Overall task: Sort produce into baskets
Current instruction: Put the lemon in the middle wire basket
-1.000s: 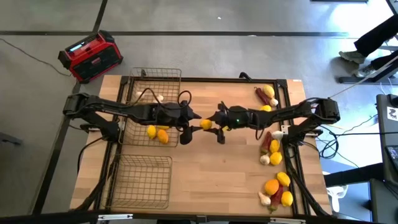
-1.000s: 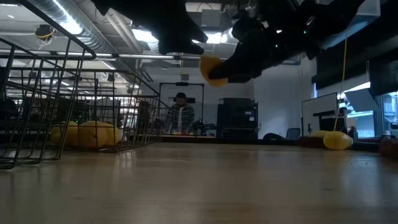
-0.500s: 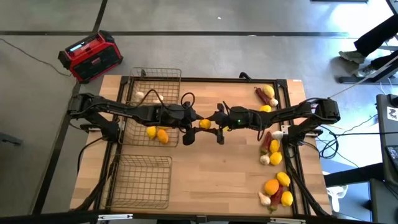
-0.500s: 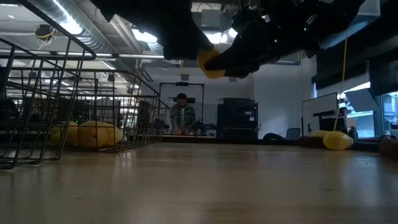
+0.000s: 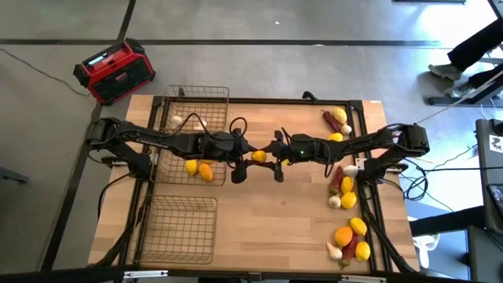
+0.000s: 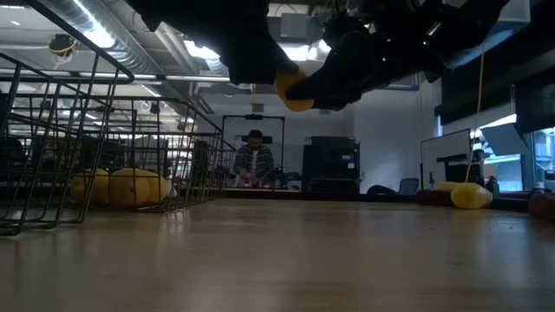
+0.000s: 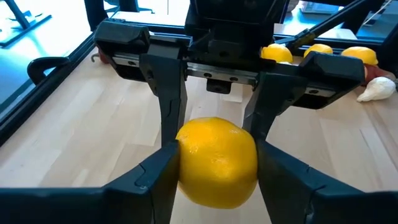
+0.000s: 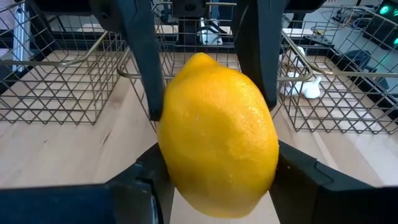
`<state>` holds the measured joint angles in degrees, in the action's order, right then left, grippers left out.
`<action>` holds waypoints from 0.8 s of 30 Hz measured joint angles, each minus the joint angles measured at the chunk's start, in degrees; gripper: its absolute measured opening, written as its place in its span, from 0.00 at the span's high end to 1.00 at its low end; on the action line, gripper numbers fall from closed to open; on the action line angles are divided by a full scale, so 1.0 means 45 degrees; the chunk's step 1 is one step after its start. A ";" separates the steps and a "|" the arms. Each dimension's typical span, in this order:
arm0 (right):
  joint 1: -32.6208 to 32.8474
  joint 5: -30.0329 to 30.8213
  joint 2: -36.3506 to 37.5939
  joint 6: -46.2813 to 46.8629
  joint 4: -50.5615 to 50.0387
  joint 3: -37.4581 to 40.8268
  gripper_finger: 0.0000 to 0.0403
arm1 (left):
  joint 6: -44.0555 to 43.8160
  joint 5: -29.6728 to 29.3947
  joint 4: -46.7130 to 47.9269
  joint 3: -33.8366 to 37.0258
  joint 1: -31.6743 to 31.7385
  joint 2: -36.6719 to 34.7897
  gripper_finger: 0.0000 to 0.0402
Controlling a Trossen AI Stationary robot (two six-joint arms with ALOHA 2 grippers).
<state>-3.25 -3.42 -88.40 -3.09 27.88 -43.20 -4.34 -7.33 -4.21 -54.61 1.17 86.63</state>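
Note:
A yellow lemon (image 5: 258,156) hangs in the air over the middle of the table. My left gripper (image 5: 250,155) comes at it from the table's left and my right gripper (image 5: 268,156) from the right, both shut on it. The left wrist view shows the lemon (image 7: 217,162) between my own fingers, with the right gripper's fingers behind it. Three wire baskets stand at the left: the far one (image 5: 196,101) holds garlic (image 5: 176,120), the middle one (image 5: 161,169) holds lemons (image 5: 198,168), and a near one (image 5: 179,228). My left gripper pinches the lemon's two sides (image 7: 184,163) between its two fingers, slanting down from the table's left. The lemon is lifted clear of the table. My right gripper pinches the lemon across its girth (image 8: 268,163) between its two fingers, coming slightly downward from the table's right. One tip of the lemon (image 8: 202,57) points up.
Loose produce lies along the table's right side: a far group (image 5: 336,118), a middle group (image 5: 344,195) and a near group (image 5: 351,236). A red-and-black box (image 5: 114,71) stands on the floor beyond the far left corner. A person (image 6: 253,160) stands in the room behind.
My left gripper has come a little toward the table's right and down, up to the lemon that my right gripper keeps still in the air. Its fingers now lie against the lemon.

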 joint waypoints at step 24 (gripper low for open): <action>-0.0010 -0.0034 0.0010 -0.0073 0.0222 -0.0044 0.47 | 0.0245 -0.0107 0.0170 0.0015 0.0000 0.0044 0.51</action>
<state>-3.29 -3.57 -88.36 -3.42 28.88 -43.40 -3.23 -7.81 -3.44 -54.54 1.17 86.83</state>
